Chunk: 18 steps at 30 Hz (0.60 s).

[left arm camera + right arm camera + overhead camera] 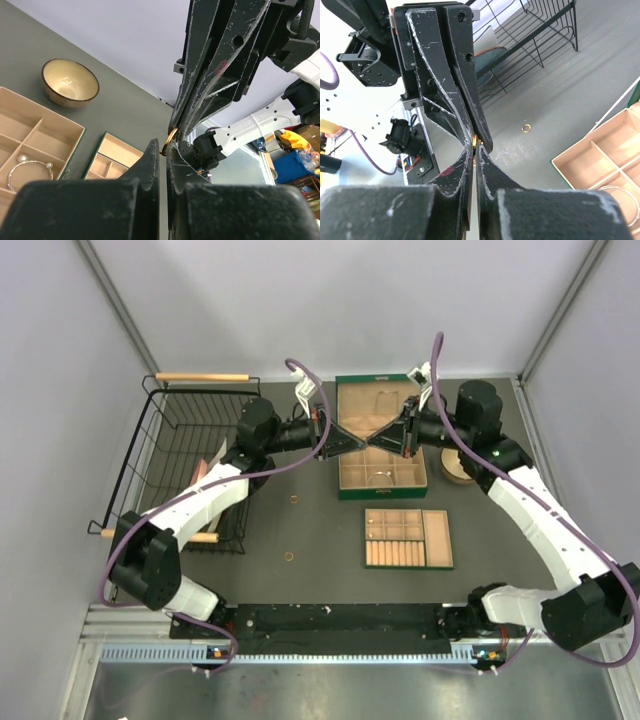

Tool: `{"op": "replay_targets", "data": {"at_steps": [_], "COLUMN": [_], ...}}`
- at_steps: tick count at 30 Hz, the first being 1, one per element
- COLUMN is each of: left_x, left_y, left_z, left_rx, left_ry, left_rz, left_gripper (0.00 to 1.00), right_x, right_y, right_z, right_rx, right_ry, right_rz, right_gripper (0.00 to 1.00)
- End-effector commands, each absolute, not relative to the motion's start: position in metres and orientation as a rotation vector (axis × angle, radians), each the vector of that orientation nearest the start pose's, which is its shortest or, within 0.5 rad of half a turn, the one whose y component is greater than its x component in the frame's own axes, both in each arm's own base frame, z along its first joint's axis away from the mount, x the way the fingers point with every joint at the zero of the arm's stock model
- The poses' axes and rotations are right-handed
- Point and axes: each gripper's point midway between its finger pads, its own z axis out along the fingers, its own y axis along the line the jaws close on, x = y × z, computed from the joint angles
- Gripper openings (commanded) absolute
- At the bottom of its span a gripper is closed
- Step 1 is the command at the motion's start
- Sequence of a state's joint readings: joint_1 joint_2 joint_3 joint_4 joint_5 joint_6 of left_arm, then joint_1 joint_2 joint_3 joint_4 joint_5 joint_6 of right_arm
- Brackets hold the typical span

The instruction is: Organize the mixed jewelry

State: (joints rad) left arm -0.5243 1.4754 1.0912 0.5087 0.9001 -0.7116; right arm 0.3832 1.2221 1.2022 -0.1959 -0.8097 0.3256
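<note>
So the gold ring [171, 136] is up in the air right over the green box [380, 440], caught where the two arms meet tip to tip. From the left wrist view the left gripper [162, 150] has its jaws pressed together with just a sliver between them, and the ring sits right at its tips. The right gripper [475, 150] is squeezed together too, with a bit of gold showing at its tips. Looks to me like both are clamped on the same ring, though it's so tiny I can't tell how much of it each one has.

My read: this is a hand-off mid-sort. Next, one side needs to let go cleanly while the other keeps its pinch, then carry the ring to a slot. If both pull, or both let go, it drops into the box or bounces off.

Plenty left to sort: two more loose rings [294, 499] [289, 557] lie on the dark table [330, 530], left of the tan tray [408, 538]. A pearl bracelet [30, 170] sits in one box compartment.
</note>
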Motion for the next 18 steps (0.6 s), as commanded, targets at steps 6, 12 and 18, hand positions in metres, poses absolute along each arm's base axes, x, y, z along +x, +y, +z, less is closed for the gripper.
{"op": "replay_targets", "data": {"at_steps": [6, 12, 18], "left_x": [0.283, 0.293, 0.282], "left_y": [-0.329, -0.317, -0.337], "left_z": [0.326, 0.283, 0.234], "left_rx": [0.791, 0.944, 1.165], "left_ry": [1.583, 1.679, 1.737], "left_rz": [-1.410, -1.097, -0.770], "left_gripper": [0.00, 0.00, 0.00], "right_x": [0.270, 0.295, 0.322], "right_y": [0.238, 0.191, 0.131], "right_z": [0.369, 0.377, 0.364], "right_rx": [-0.664, -0.539, -0.323], "right_ry": [1.667, 1.687, 1.752], "right_rz": [1.094, 0.876, 0.666], "right_gripper": [0.36, 0.40, 0.40]}}
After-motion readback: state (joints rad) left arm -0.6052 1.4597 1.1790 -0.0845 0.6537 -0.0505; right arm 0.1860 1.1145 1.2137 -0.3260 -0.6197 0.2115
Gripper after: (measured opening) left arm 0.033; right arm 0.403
